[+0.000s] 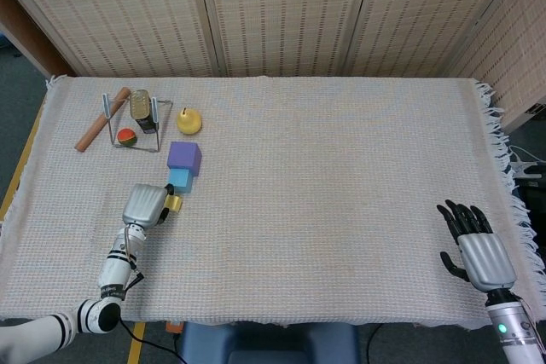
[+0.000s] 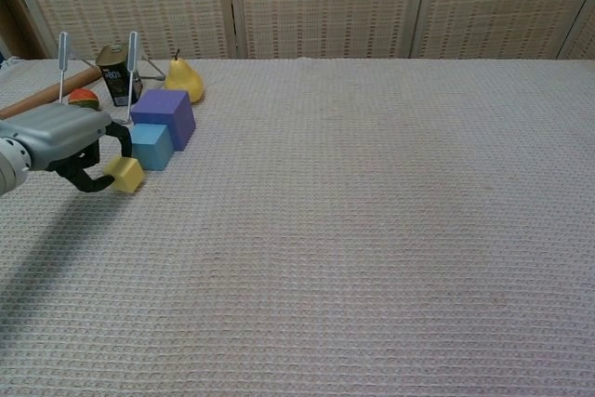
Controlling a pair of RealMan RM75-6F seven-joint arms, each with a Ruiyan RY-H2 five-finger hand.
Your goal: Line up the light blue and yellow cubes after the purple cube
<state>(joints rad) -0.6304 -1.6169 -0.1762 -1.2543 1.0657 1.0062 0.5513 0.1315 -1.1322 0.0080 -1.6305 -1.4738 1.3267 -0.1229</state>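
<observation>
Yellow cube (image 2: 125,175): being pinched by the left hand (image 2: 58,139), sitting just in front of the light blue cube (image 2: 151,147). Light blue cube: touching the purple cube (image 2: 165,115) behind it. Right hand (image 1: 476,249): resting at the cloth's (image 1: 341,176) near right edge, fingers spread, holding nothing.

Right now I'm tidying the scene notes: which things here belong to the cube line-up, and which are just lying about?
Part of the job:
purple cube
light blue cube
yellow cube, held in the left hand

Lying about:
yellow pear
wooden rolling pin
wire rack with a tin can
small red and green ball
</observation>
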